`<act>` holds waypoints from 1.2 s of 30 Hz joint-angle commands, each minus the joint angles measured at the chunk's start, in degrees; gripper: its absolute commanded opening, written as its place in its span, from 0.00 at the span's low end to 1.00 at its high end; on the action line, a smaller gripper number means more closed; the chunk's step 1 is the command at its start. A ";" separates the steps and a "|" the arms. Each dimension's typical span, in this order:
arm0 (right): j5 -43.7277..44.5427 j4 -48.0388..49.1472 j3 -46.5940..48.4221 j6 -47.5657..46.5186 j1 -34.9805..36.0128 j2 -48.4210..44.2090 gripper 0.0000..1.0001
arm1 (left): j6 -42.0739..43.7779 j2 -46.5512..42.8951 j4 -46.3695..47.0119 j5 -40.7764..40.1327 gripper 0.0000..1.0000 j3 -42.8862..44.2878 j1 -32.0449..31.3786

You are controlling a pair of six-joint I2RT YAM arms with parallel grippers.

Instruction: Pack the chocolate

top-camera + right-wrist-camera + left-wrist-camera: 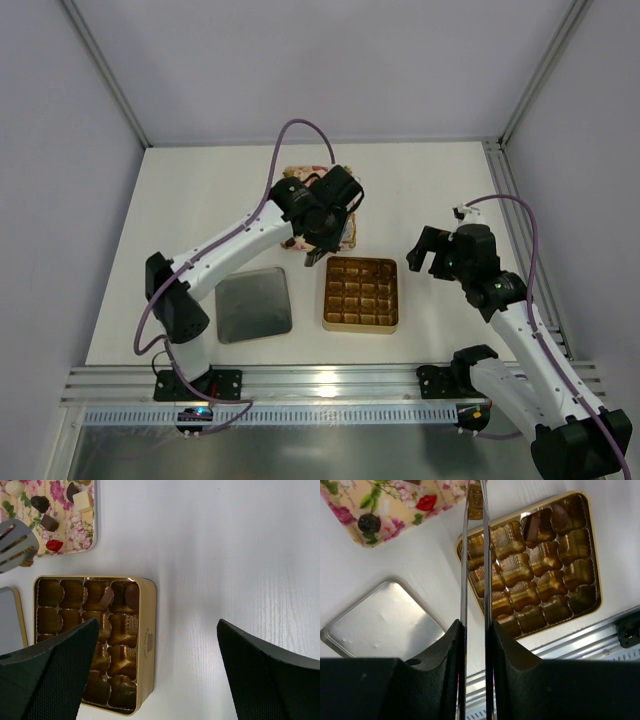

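Left tool (pixel 475 632) grips tongs (pixel 16 542), seemingly over tray (pixel 75 530).

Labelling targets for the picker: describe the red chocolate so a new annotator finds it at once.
Find the gold box in the middle of the white table; the pink floral tray lies just beyond its far edge. Near the tray edge facing the box sits the red chocolate, the only red piece among dark brown and pale ones.
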 commanded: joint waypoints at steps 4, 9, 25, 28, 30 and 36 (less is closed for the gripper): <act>0.39 1.72 0.41 0.55 0.17 -0.43 1.00 | -3.63 -4.06 2.45 0.38 0.22 -3.93 -4.49; 0.47 1.46 0.41 0.55 0.08 -0.52 1.00 | -4.59 -3.62 3.86 0.73 0.23 -6.30 -6.17; 0.39 1.81 0.15 0.46 0.17 -0.34 1.00 | -4.60 -2.48 4.56 1.17 0.36 -7.53 -7.49; 0.39 1.81 0.15 0.55 0.17 -0.25 1.00 | -4.51 -2.65 4.48 1.26 0.36 -7.71 -7.49; 0.39 1.81 0.06 0.46 0.17 -0.25 1.00 | -4.51 -2.74 4.56 1.17 0.37 -7.71 -7.49; 0.39 1.90 0.15 0.46 0.08 -0.17 1.00 | -4.51 -3.97 4.39 -1.46 0.36 -6.57 -7.40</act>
